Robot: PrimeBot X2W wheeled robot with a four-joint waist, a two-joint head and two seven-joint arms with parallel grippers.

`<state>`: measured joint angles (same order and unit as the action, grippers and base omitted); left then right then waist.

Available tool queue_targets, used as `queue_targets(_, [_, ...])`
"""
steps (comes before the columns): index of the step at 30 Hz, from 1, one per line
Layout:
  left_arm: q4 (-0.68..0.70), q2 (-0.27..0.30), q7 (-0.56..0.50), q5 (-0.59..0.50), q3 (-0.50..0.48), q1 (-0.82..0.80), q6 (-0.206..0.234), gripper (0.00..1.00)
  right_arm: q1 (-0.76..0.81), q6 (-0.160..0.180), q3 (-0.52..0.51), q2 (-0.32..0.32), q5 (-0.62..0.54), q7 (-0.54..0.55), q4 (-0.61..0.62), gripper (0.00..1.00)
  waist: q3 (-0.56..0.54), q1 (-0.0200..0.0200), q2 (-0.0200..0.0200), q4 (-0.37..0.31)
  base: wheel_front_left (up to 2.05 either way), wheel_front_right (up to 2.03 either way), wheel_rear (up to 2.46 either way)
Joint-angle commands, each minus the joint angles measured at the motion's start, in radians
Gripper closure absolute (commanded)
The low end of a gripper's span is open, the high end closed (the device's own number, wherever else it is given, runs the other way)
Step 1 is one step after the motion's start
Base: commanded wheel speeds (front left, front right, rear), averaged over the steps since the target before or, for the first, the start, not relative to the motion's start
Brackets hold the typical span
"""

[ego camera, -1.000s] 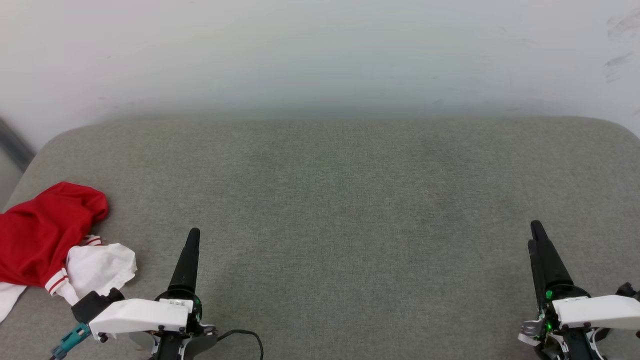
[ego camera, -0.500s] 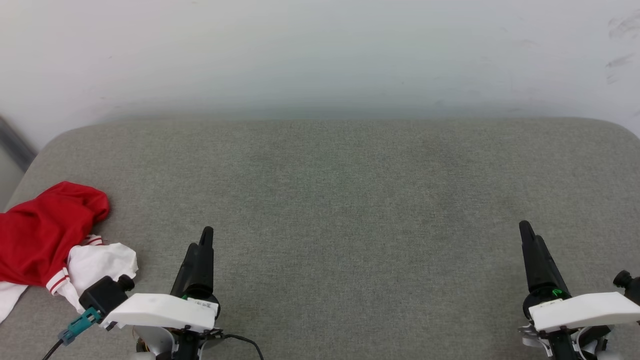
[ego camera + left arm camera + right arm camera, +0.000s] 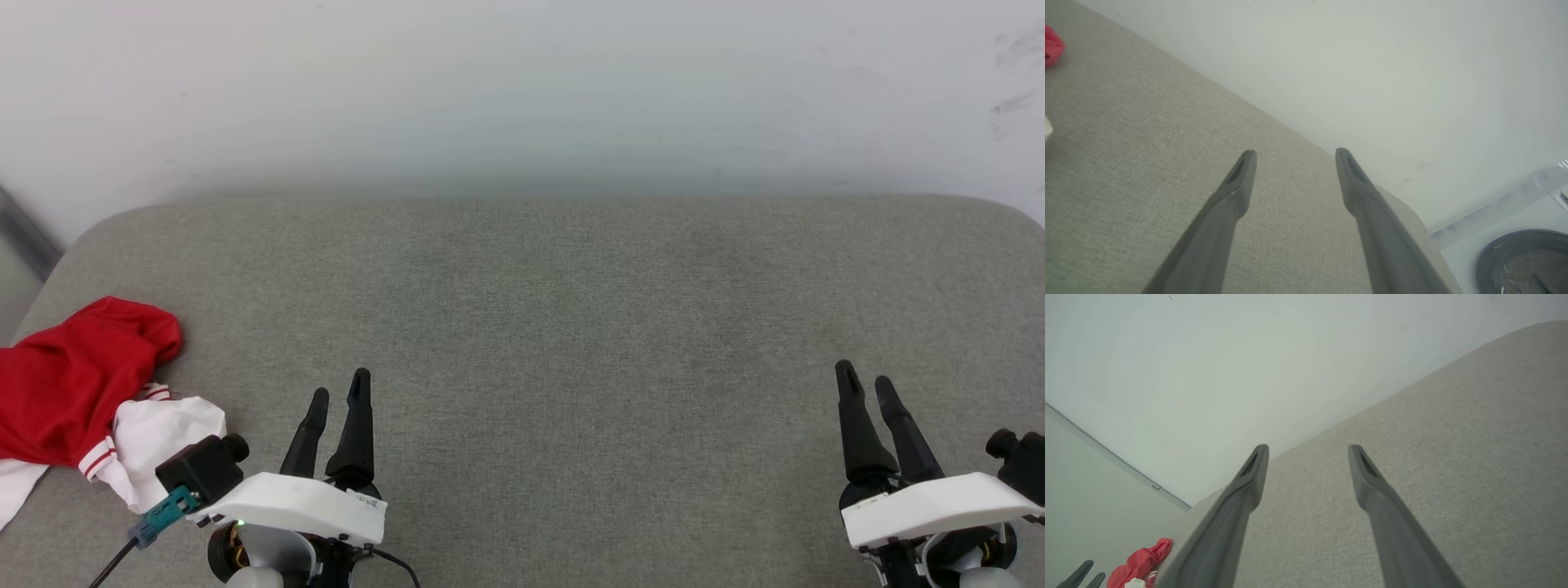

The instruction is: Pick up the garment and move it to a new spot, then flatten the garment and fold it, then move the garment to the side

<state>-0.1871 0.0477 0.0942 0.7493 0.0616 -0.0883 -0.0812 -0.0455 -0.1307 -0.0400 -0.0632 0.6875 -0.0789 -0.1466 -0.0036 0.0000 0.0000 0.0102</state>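
Your garment [image 3: 73,384], a red jersey with white sleeve ends and striped trim, lies crumpled at the far left edge of the grey padded bench [image 3: 571,327], partly running out of the head view. Your left pincer [image 3: 340,384] hovers near it on its right, fingers spread wide with nothing between them. Your right pincer [image 3: 863,374] is well apart at the bench's right side, likewise spread wide and gripping nothing. A pale wall [image 3: 522,82] stands behind the bench.

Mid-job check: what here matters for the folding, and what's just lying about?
For the job: garment, crumpled at far left; left gripper, open; right gripper, open; grey padded surface.
Just lying about: dark round object past the surface's edge; white wall.
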Motion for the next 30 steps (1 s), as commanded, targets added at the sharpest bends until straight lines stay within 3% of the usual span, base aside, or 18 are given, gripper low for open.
queue_targets(1, [0.011, 0.003, 0.012, -0.035, 0.007, -0.027, 0.004, 0.0, -0.005, 0.0, 0.004, 0.0, -0.037, -0.008, 0.018, 0.0, 0.0, 0.0, 0.0, 0.0, 0.0, 0.0, 0.0])
queue_targets(30, [-0.019, 0.01, 0.09, -0.394, 0.067, -0.039, 0.047, 0.0, 0.008, 0.0, -0.003, 0.008, -0.403, -0.027, 0.037, 0.0, -0.004, 0.0, 0.0, 0.004, 0.0, 0.0, 0.0])
